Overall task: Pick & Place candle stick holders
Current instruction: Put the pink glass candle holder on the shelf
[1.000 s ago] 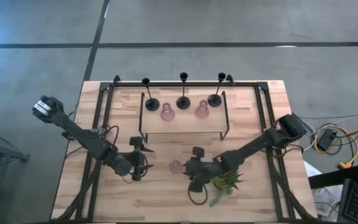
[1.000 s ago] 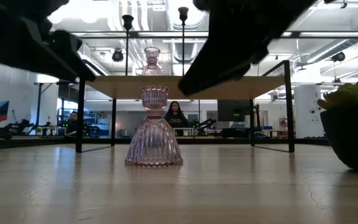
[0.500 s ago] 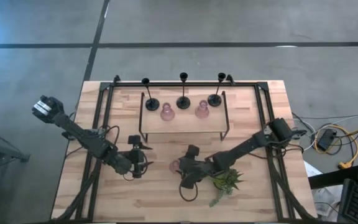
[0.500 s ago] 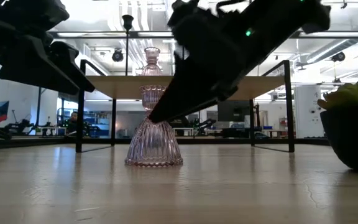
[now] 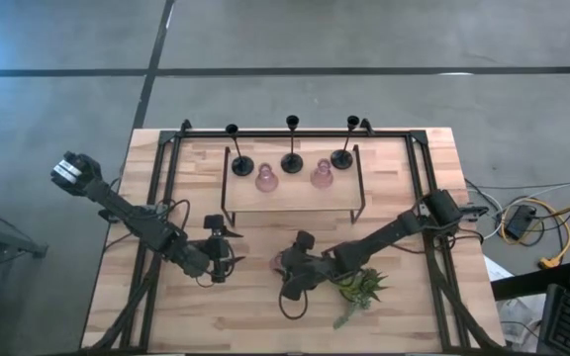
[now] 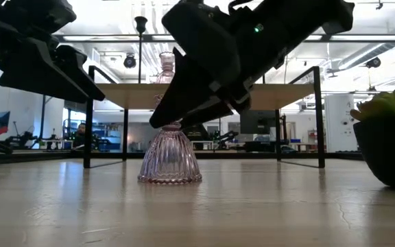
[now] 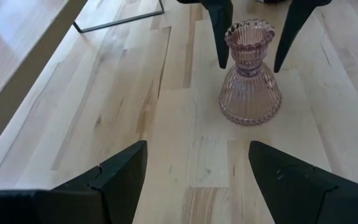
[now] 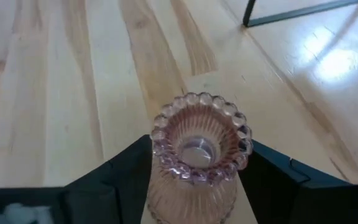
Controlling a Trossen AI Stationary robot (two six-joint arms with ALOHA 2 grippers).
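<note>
One pink ribbed glass holder (image 7: pixel 250 81) stands upright on its base on the table, in front of the shelf; it also shows in the high view (image 5: pixel 278 262). My right gripper (image 5: pixel 287 269) is open around it, one finger (image 7: pixel 221 31) on each side of its neck (image 8: pixel 194 180), and I see no touch. My left gripper (image 5: pixel 222 255) is open and empty to the holder's left, pointing at it. Three black stems (image 5: pixel 292 158) and two more pink holders (image 5: pixel 266 180) stand on the shelf.
A low shelf with a wooden top (image 5: pixel 290 201) on a black metal frame stands at the table's far middle. A green spiky potted plant (image 5: pixel 359 287) sits just right of my right gripper. A black rail frame (image 5: pixel 161 198) runs along the table's sides.
My right gripper has gone toward the table's left and down to the pink holder on the table, and its open fingers now stand on either side of the holder's neck. The holder has not moved.
</note>
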